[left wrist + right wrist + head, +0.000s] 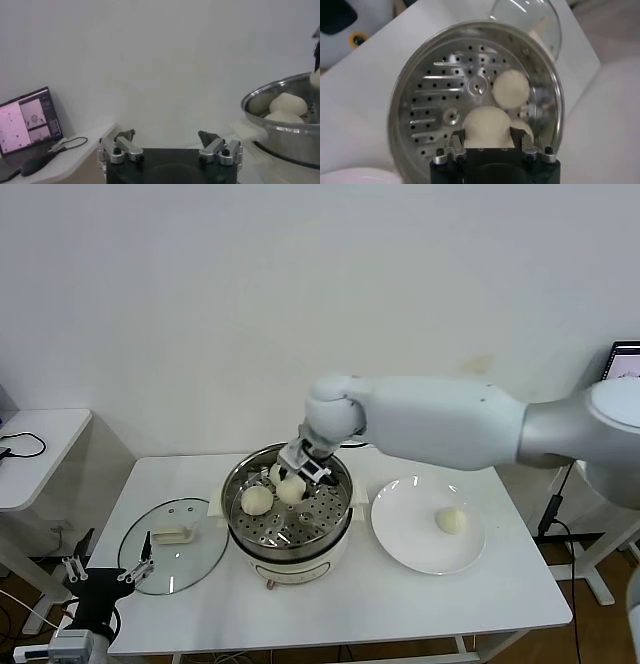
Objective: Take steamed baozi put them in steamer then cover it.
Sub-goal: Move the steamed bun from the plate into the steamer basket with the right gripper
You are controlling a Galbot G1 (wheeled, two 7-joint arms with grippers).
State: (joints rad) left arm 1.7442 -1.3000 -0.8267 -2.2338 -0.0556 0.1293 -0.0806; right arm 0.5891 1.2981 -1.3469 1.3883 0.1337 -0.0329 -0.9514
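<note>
Plain white wall (300, 284); white table (330, 604); side desk (40, 454) left.

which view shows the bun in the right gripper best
The right wrist view: the bun sits big between the right gripper fingers, over the steamer tray. The head view shows it small under the arm. The left wrist view does not show which bun is held.

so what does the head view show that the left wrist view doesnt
Only the head view: the white plate with one baozi, the glass cover lying on the table, and the right gripper shut on a baozi over the steamer.
Only the left wrist view: a laptop on a side desk.
Both: the steamer with baozi inside, and the open left gripper, parked off the table's corner.
</note>
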